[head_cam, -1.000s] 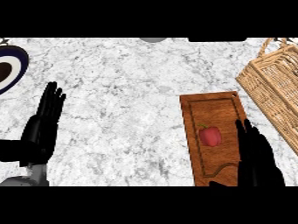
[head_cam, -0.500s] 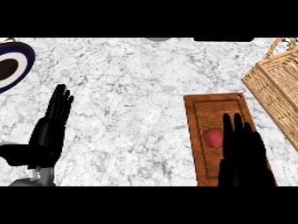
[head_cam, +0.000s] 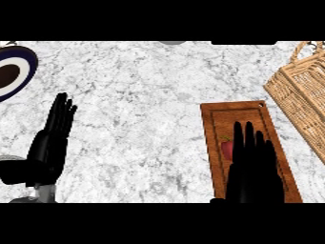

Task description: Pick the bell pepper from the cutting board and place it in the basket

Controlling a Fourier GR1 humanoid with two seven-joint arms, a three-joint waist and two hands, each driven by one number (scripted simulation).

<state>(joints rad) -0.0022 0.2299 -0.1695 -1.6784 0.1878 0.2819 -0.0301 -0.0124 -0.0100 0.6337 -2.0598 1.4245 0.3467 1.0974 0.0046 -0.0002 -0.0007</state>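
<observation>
Grey-veined marble counter (head_cam: 157, 95), viewed steeply from above.

Bell pepper (head_cam: 226, 147): red, visible only as a sliver at the left edge of the right hand. Lies on the cutting board (head_cam: 225, 116), toward its left long edge, about midway along. Not lifted, as far as can be judged.

Right hand (head_cam: 253, 174): over the board's near half, fingers straight and close together, pointing away from the robot, holding nothing. Covers most of the pepper. Cannot tell whether touching it or hovering above.

Cutting board: wooden, long axis running away from the robot, far half bare.

Basket (head_cam: 312, 95): wicker, with handle, just beside the board's far right corner, cut off by the right edge of view.

Left hand (head_cam: 49, 147): lower left, well apart from the board, fingers straight, thumb out, empty, at rest.

Plate (head_cam: 27, 64): dark-rimmed, far left edge, not involved.

Assessment: step in hand judged to be the reach and grasp. Task at an early stage, nothing yet in the basket.

Recommended:
- Shift the hand slightly left to centre the palm over the pepper.
- Lower, then curl fingers and thumb round the body rather than the stem.
- Lift straight up clear of the board before swinging right and forward.
- Clear the basket's wall and handle, and release only once inside the rim.

Risk noted: smooth rounded skin, liable to roll or slip from a one-sided hold.
</observation>
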